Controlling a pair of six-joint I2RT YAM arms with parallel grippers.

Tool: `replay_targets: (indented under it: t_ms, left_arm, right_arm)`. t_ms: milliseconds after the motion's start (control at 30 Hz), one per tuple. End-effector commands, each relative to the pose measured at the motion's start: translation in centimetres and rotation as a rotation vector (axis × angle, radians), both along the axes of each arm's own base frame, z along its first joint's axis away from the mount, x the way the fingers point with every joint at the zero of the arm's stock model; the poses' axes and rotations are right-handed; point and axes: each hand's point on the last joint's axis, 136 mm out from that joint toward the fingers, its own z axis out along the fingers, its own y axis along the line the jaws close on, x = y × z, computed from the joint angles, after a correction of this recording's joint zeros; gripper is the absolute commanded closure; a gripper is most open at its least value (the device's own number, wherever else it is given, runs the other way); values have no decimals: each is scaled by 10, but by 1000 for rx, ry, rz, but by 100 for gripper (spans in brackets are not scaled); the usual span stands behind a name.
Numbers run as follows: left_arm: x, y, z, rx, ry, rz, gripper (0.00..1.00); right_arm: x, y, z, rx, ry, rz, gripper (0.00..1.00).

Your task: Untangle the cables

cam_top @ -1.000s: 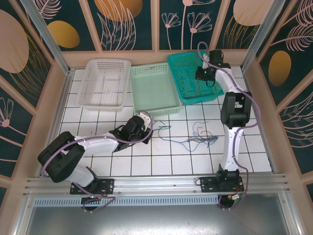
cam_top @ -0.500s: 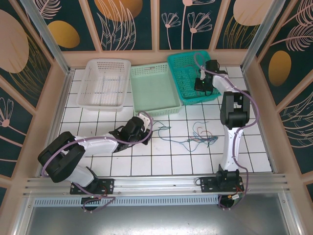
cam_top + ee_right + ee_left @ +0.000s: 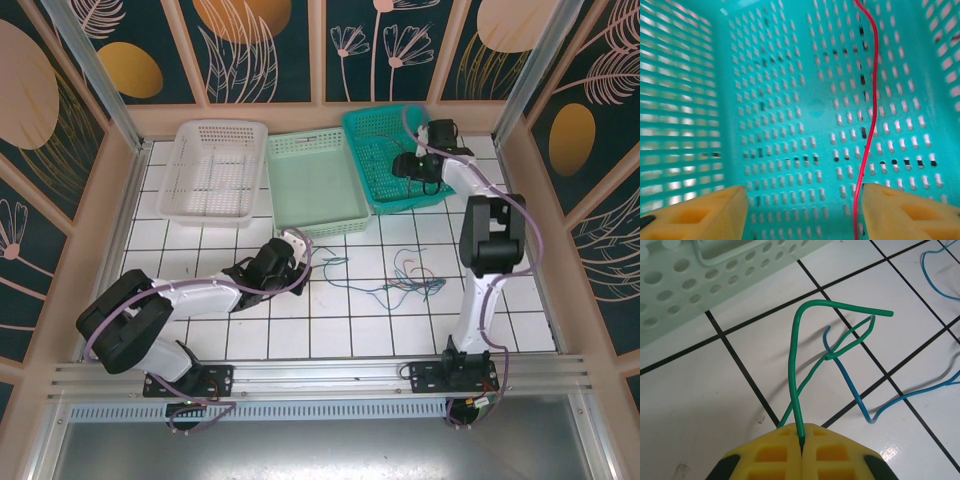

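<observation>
My left gripper (image 3: pixel 803 450) is shut on the end of a green cable (image 3: pixel 799 355), which rises from the jaws, bends and loops round a blue cable (image 3: pixel 850 385) on the white tiles. From above, the left gripper (image 3: pixel 297 252) sits just left of that green strand (image 3: pixel 335 262). A loose tangle of blue, green and reddish cables (image 3: pixel 412 275) lies mid-table. My right gripper (image 3: pixel 805 210) hangs open inside the teal basket (image 3: pixel 790 100), nothing between its fingers. A red cable (image 3: pixel 871 100) lies on the basket floor, passing beside the right finger (image 3: pixel 905 212).
Three baskets stand along the back: white (image 3: pixel 215 170), pale green (image 3: pixel 315 185) and teal (image 3: pixel 365 125). The pale green basket's wall (image 3: pixel 700 275) is close ahead of the left gripper. Wooden walls surround the tiled table.
The right gripper has shifted a little lower and toward the front inside the teal basket, its arm swinging out to the right. The left arm has stayed still.
</observation>
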Motion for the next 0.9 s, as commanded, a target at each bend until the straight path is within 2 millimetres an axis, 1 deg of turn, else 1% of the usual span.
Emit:
replay_targets:
  t_ms: [0, 67, 133, 200, 267, 333, 400, 433, 467, 533, 600, 700, 767, 867]
  left_arm:
    - [6, -1, 17, -41, -46, 27, 100]
    - [6, 0, 22, -47, -56, 31, 100]
    - [5, 1, 26, -56, -63, 31, 100]
    - [3, 1, 28, -63, -64, 25, 100]
    - [1, 2, 30, -71, -63, 21, 100]
    - [-1, 1, 33, -81, -62, 11, 100]
    - [-2, 0, 35, -86, -61, 6, 100]
    - [-3, 0, 36, -88, -58, -1, 100]
    - [-4, -1, 37, -87, -56, -4, 100]
    - [-4, -1, 38, -75, -49, -7, 100]
    - [-3, 0, 41, -65, -47, -8, 100]
    - [-6, -7, 45, -81, -39, -45, 100]
    - [-7, -9, 43, -75, -25, -55, 100]
    - [-10, -11, 39, -82, 2, -61, 100]
  right_arm:
    - [0, 9, 77, 82, -227, 18, 36]
    - [-14, 15, 90, 102, -265, 45, 36]
    - [-31, 23, 98, 116, -293, 80, 36]
    - [-53, 38, 98, 138, -305, 139, 39]
    - [-81, 59, 94, 162, -308, 221, 43]
    - [-107, 80, 87, 170, -308, 298, 45]
    - [-135, 99, 72, 154, -301, 377, 45]
    - [-149, 109, 68, 153, -307, 425, 44]
    - [-163, 116, 61, 154, -310, 463, 44]
    - [-184, 125, 52, 149, -312, 515, 41]
    - [-199, 128, 42, 138, -307, 536, 38]
    - [-218, 134, 26, 143, -280, 582, 35]
    - [-228, 140, 17, 168, -251, 615, 34]
    - [-238, 148, 5, 191, -225, 652, 34]
